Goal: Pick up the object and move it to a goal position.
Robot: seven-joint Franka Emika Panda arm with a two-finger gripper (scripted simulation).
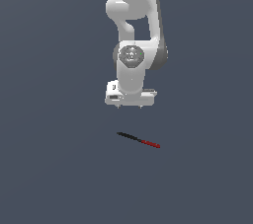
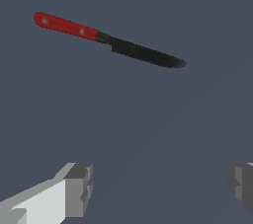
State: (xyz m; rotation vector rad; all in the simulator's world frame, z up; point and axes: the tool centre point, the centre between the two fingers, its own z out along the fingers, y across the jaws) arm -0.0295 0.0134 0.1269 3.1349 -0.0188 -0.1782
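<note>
Item under task: the knife (image 1: 139,140), a thin straight piece, one half a black tapering blade, the other half a red handle.
Knife position: lying flat on the plain grey worktop (image 1: 49,168), below the arm and offset toward the exterior view's right; red end to that view's right, black end to its left.
Knife in wrist view: the knife (image 2: 109,40) is fully visible, untouched, lying at a slant across the line between the fingers and well ahead of them.
Claw: the claw (image 1: 131,105) hangs above the worktop, pointing straight down, clear of the knife.
Claw state: fingers spread wide apart with nothing between them; the wrist view shows one fingertip (image 2: 79,188) and the other at the opposite edge of the picture, bare worktop in the gap.
Contact: none; visible clearance between claw and knife in both views.
Step in hand: judged to be the approach before the grasp; the pick is not yet made.
Progress: early; neither lift nor transfer is done.
Goal position: no marker is visible in either view; location cannot be told.
Next move calls for: shifting the claw over the knife's middle, near the junction of red and black, and turning the wrist as needed so the fingers straddle the thin body crosswise, then descending.
Risk: the piece is very thin and lies flush; a shallow descent may close on nothing, and an off-centre grip may let it tilt.
</note>
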